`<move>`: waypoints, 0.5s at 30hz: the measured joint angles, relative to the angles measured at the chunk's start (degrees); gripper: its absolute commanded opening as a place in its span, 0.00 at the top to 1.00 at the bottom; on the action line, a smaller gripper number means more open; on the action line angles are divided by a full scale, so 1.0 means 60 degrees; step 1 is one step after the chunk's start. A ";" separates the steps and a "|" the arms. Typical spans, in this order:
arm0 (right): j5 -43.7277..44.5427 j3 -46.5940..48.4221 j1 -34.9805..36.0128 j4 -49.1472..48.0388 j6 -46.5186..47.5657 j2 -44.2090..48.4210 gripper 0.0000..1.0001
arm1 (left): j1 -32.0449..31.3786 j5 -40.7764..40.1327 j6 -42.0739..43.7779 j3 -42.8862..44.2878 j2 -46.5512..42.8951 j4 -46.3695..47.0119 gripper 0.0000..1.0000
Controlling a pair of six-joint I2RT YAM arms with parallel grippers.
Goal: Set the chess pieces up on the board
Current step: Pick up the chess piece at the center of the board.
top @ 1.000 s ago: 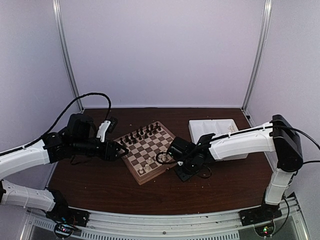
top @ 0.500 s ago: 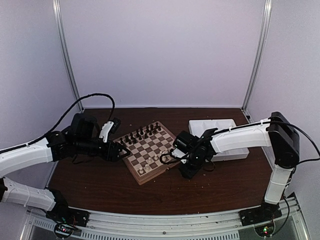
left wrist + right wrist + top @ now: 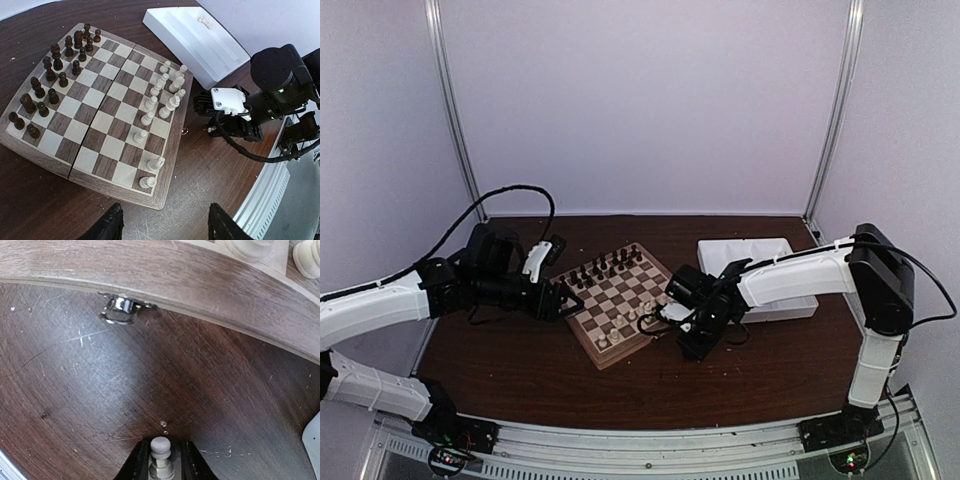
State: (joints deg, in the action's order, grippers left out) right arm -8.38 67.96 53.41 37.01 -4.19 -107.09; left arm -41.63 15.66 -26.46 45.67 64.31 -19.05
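The board [image 3: 588, 322] lies mid-table, with cream-white chess pieces [image 3: 150, 105] standing along its near-right side and dark pieces [image 3: 50, 75] along the far side. My right gripper [image 3: 160, 462] hangs low over the bare table just off the board's rim [image 3: 175, 280], closing on a cream pawn [image 3: 160, 449] that lies on its side between its fingers. In the top view this gripper [image 3: 665, 318] is at the board's right corner. My left gripper [image 3: 167, 230] is open with nothing in it, hovering off the board's near-left corner [image 3: 563, 300].
A white tray [image 3: 760, 270] sits right of the board and holds a cream piece [image 3: 202, 20]. A metal clasp [image 3: 122, 307] juts from the board's rim. My right arm [image 3: 270, 95] and its cable cross the table beside the board.
My right gripper's jaws have closed in on the cream pawn. My left arm has crept slightly to the right.
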 measured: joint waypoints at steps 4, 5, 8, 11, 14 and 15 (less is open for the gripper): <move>-0.0066 -0.0033 -0.0015 -0.0069 0.0095 0.0022 0.78 | 0.0000 0.0011 0.0007 0.0018 0.0149 0.0004 0.42; -0.0066 -0.0033 -0.0015 -0.0069 0.0146 0.0022 0.79 | 0.0000 0.0018 0.0007 0.0051 0.0215 0.0004 0.42; -0.0066 -0.0033 -0.0015 -0.0058 0.0259 0.0022 0.74 | 0.0000 0.0036 0.0011 0.0186 0.0339 0.0004 0.42; -0.0066 -0.0033 -0.0015 -0.0058 0.0379 0.0026 0.64 | 0.0000 0.0036 0.0047 0.0270 0.0339 0.0000 0.42; -0.0066 -0.0160 -0.0018 -0.0106 0.0459 0.0160 0.63 | 0.0000 0.0036 0.0073 0.0302 0.0339 0.0007 0.42; -0.0076 -0.0291 -0.0015 -0.0146 0.0466 0.0270 0.63 | 0.0000 0.0040 0.0069 0.0302 0.0339 0.0007 0.41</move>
State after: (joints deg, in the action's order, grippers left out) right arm -8.84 66.22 53.32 36.14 -1.39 -105.47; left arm -41.63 15.90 -26.04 47.48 66.35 -19.00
